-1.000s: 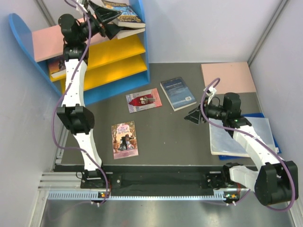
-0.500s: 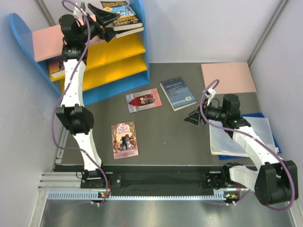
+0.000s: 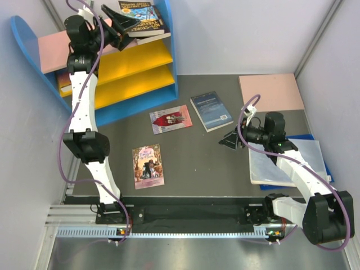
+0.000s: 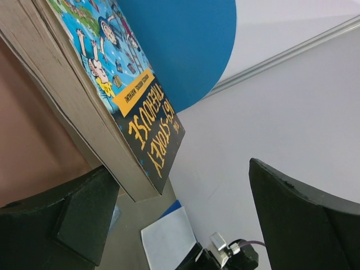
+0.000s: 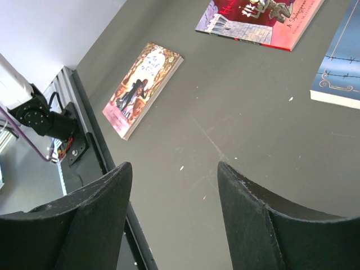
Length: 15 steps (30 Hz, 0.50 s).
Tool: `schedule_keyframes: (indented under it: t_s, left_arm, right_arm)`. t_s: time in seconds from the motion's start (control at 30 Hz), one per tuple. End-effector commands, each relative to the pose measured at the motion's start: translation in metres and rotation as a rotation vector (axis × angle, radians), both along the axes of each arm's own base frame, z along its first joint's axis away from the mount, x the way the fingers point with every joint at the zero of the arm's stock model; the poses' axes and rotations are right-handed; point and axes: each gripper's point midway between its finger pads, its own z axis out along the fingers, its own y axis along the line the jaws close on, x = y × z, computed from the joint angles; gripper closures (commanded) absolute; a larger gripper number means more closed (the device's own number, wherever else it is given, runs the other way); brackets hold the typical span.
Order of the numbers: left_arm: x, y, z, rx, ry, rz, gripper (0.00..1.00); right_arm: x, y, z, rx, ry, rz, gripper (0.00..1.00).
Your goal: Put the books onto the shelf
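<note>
The shelf (image 3: 138, 62) stands at the back left, with blue sides, a pink top board and yellow boards. A blue-yellow cartoon book (image 3: 140, 17) lies on its top board, filling the upper left of the left wrist view (image 4: 112, 84). My left gripper (image 3: 117, 27) (image 4: 180, 191) hangs open just left of that book, holding nothing. A dark book (image 3: 64, 81) shows at the shelf's lower left. The red-white book (image 3: 170, 118) (image 5: 259, 17), the navy book (image 3: 211, 111) (image 5: 340, 73) and the pink-purple book (image 3: 148, 165) (image 5: 140, 90) lie flat on the table. My right gripper (image 3: 229, 139) (image 5: 174, 174) hovers open and empty right of them.
A large pale pad (image 3: 287, 160) lies under the right arm at the right, and a flat pink board (image 3: 270, 91) behind it. Grey walls close in both sides. A metal rail (image 3: 169, 216) runs along the near edge.
My left gripper has drawn back to the left and stayed open, leaving the cartoon book lying on the top board. The right arm has barely moved.
</note>
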Motion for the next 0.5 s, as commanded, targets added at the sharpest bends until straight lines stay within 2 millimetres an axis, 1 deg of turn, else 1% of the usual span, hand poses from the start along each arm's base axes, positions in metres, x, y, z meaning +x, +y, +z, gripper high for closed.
schedule_keyframes:
  t_s: [0.0, 0.07, 0.1, 0.17, 0.23, 0.33, 0.37, 0.4, 0.43, 0.47]
  left_arm:
    - [-0.027, -0.002, 0.016, 0.068, -0.041, -0.027, 0.01]
    - [-0.027, 0.001, 0.008, 0.105, -0.030, -0.009, 0.01]
    - [-0.027, 0.002, -0.001, 0.116, 0.010, 0.002, 0.01]
    - [-0.027, 0.008, -0.004, 0.150, 0.011, 0.039, 0.01]
    - [-0.027, 0.011, -0.013, 0.171, 0.042, 0.064, 0.01]
    - [-0.027, 0.020, -0.016, 0.215, 0.040, 0.130, 0.01]
    - [-0.027, 0.026, -0.015, 0.235, 0.034, 0.171, 0.01]
    - [-0.028, 0.027, -0.016, 0.244, 0.035, 0.185, 0.01]
    - [-0.033, 0.030, -0.009, 0.253, 0.018, 0.201, 0.01]
    - [-0.034, 0.032, -0.012, 0.269, 0.017, 0.216, 0.01]
  right_arm:
    - [-0.003, 0.003, 0.012, 0.014, -0.066, 0.028, 0.38]
    - [-0.003, 0.003, 0.013, 0.015, -0.068, 0.026, 0.38]
    - [-0.003, 0.003, 0.014, 0.016, -0.070, 0.025, 0.38]
    - [-0.003, 0.003, 0.014, 0.016, -0.070, 0.025, 0.38]
    - [-0.003, 0.003, 0.016, 0.017, -0.070, 0.026, 0.38]
    - [-0.003, 0.003, 0.016, 0.018, -0.072, 0.025, 0.38]
    - [-0.003, 0.003, 0.016, 0.017, -0.070, 0.024, 0.38]
    - [-0.003, 0.003, 0.015, 0.017, -0.070, 0.024, 0.38]
    - [-0.004, 0.003, 0.016, 0.018, -0.072, 0.024, 0.38]
    - [-0.004, 0.003, 0.015, 0.017, -0.070, 0.025, 0.38]
